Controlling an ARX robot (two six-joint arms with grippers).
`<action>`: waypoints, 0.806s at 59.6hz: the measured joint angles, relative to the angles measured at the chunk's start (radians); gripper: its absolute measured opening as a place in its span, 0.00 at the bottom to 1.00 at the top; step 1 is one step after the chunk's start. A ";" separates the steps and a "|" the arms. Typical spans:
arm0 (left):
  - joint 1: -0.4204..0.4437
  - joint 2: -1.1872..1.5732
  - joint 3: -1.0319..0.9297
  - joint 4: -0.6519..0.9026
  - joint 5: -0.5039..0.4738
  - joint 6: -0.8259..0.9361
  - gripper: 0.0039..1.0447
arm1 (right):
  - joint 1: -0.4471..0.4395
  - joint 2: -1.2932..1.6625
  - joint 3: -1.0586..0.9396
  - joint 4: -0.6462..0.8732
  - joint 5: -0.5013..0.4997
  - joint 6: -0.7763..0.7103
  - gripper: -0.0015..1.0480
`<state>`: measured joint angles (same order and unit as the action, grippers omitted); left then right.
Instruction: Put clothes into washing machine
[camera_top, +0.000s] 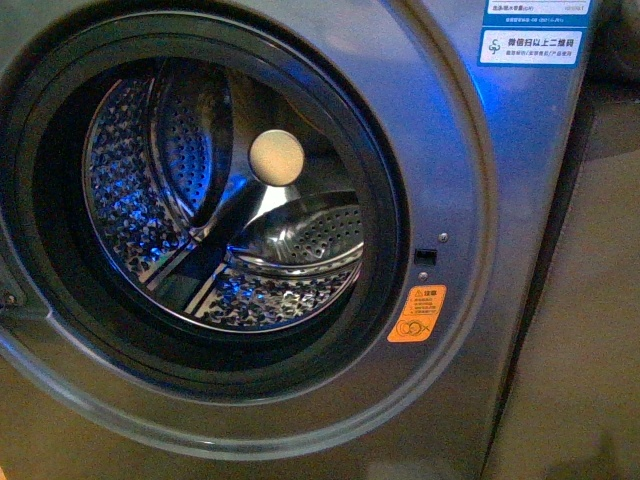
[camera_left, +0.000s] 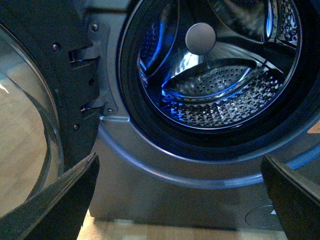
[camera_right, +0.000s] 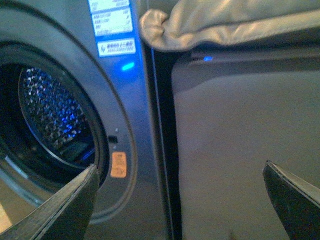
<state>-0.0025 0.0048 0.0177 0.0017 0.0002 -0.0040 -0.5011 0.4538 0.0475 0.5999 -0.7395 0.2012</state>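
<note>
The washing machine (camera_top: 480, 180) fills the front view, its round porthole uncovered. Its glass door (camera_left: 22, 130) is swung aside on its hinge, as the left wrist view shows. To the machine's right is a grey cabinet (camera_right: 235, 150).

Inside the machine, the perforated steel drum (camera_top: 125, 190) shows its bare blue-lit wall, curved lifter ribs (camera_top: 300, 235) and a pale round hub (camera_top: 277, 157).

The left gripper (camera_left: 178, 157) is spread wide. Its dark fingers (camera_left: 65, 200) hold nothing and face the porthole's lower rim, apart from it. The right gripper (camera_right: 180, 165) is just as wide and empty-handed — it faces the seam between machine and cabinet.

A pale crumpled fabric (camera_right: 210, 25) lies on the cabinet's top edge. An orange warning sticker (camera_top: 417, 314) sits just beside the porthole rim, below the small latch slot (camera_top: 425, 256).
</note>
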 joint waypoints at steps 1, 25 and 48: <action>0.000 0.000 0.000 0.000 0.000 0.000 0.94 | -0.024 0.038 0.014 0.041 -0.013 0.009 0.93; 0.000 0.000 0.000 0.000 0.000 0.000 0.94 | -0.420 0.954 0.592 0.120 -0.007 -0.034 0.93; 0.000 0.000 0.000 0.000 0.000 0.000 0.94 | -0.511 1.693 1.187 -0.547 0.178 -0.502 0.93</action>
<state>-0.0025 0.0048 0.0177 0.0017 0.0002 -0.0040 -1.0119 2.1468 1.2346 0.0525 -0.5617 -0.3012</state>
